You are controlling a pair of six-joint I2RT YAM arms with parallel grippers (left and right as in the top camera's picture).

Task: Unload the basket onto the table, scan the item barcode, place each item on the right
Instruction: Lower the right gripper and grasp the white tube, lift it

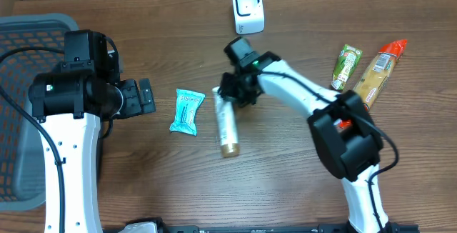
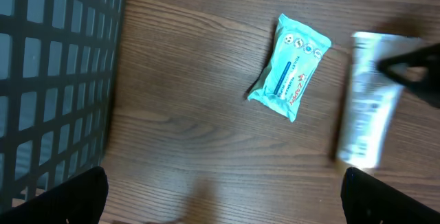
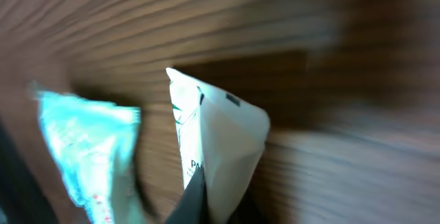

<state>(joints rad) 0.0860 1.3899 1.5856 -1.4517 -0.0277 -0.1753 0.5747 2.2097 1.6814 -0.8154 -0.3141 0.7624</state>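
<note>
A white tube point(image 1: 226, 124) with a gold cap lies on the wooden table, cap toward the front edge. My right gripper point(image 1: 234, 90) is shut on the tube's flat crimped end. The right wrist view shows that white end point(image 3: 220, 135) pinched between the dark jaws of the right gripper point(image 3: 213, 200). No barcode shows on it. The white scanner point(image 1: 248, 9) stands at the back of the table. My left gripper point(image 1: 137, 97) hangs open to the left of a teal packet point(image 1: 186, 111), holding nothing. In the left wrist view the left gripper point(image 2: 223, 196) is open above bare wood.
A grey mesh basket point(image 1: 28, 54) fills the left edge, also seen as the basket point(image 2: 55, 80) in the left wrist view. A green pouch point(image 1: 347, 66) and an orange-yellow packet point(image 1: 378, 72) lie at the right. The teal packet point(image 2: 289, 67) lies beside the tube point(image 2: 371, 104).
</note>
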